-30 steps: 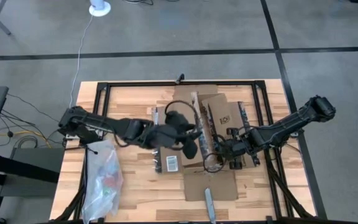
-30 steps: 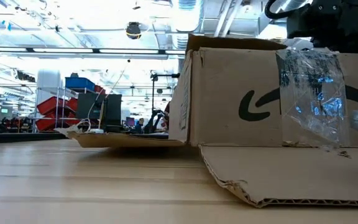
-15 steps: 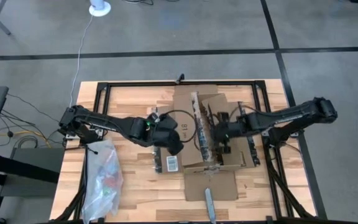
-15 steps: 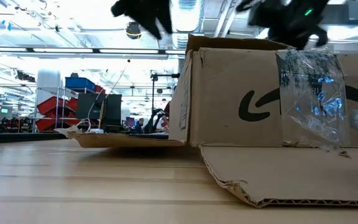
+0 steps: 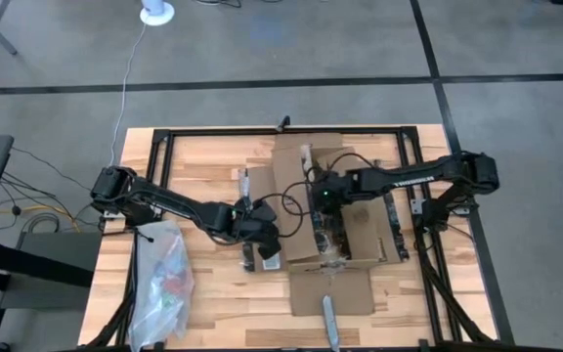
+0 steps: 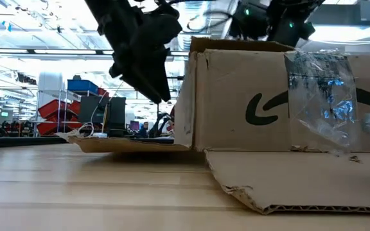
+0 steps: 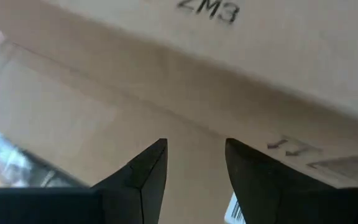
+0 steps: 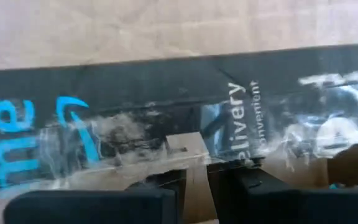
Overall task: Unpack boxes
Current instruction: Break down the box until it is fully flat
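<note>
**Both hands at the box, flaps spread open**

Your box (image 5: 335,210) sits on the bench (image 5: 203,161), toward the middle and a little right of centre in the high view. Its flaps lie folded out: one flat on the wood toward the near edge (image 5: 330,288), one toward the far edge, and one on the left side carrying the white label (image 5: 271,256). In the low view the box wall shows the dark arrow print (image 6: 262,109) and a crumpled patch of clear tape (image 6: 320,102).

Your left hand (image 5: 265,240) is low over the left flap, just beside the box wall and close to the label. Its wrist view looks straight at bare cardboard, with its fingers (image 7: 145,174) set apart and nothing between them. In the low view that arm hangs just left of the box corner, above the flap.

Your right hand (image 5: 323,200) reaches in from the right and sits over the box's open top, near the strip of dark printed tape (image 5: 318,210) that runs across it. From its wrist camera the tape (image 8: 166,130) fills the view, torn and wrinkled, and the fingers (image 8: 166,183) stand close together with a small tab of cardboard (image 8: 188,162) between them; they look pinched on it, though the contact is partly hidden.

A clear plastic bag (image 5: 162,279) with coloured contents lies on the bench's left side, near its front corner, well apart from the box.
</note>
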Controlling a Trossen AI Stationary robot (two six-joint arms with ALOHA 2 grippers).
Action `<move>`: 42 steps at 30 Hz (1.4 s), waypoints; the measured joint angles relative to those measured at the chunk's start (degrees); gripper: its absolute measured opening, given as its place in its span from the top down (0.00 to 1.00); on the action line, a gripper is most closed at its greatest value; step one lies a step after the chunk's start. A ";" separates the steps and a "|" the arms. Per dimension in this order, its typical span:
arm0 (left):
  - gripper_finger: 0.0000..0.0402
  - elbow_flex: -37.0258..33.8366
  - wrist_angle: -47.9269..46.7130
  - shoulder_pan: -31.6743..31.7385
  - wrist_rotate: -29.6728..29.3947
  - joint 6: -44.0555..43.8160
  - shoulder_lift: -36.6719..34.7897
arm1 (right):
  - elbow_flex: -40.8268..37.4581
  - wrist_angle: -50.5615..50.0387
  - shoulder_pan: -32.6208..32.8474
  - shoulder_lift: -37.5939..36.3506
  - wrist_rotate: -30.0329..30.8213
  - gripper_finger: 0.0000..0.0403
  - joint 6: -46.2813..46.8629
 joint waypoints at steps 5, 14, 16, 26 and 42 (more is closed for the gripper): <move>0.63 -2.21 5.65 -0.07 0.46 4.42 0.26 | 7.88 0.67 2.33 -0.68 0.04 0.88 -1.12; 0.63 -2.35 12.63 0.17 0.42 7.52 0.39 | 14.28 8.26 2.61 0.09 -0.07 0.88 -2.86; 0.63 -2.35 14.72 0.17 0.55 7.55 0.39 | 14.29 9.30 2.66 0.09 -0.07 0.88 -2.34; 0.63 5.90 -3.79 -2.23 1.27 6.09 -0.17 | 15.42 11.94 3.10 6.87 -1.68 0.88 -1.38; 0.63 31.55 -42.55 -10.96 -6.04 -1.96 -0.20 | 17.23 24.59 6.69 9.38 -4.76 0.88 -4.77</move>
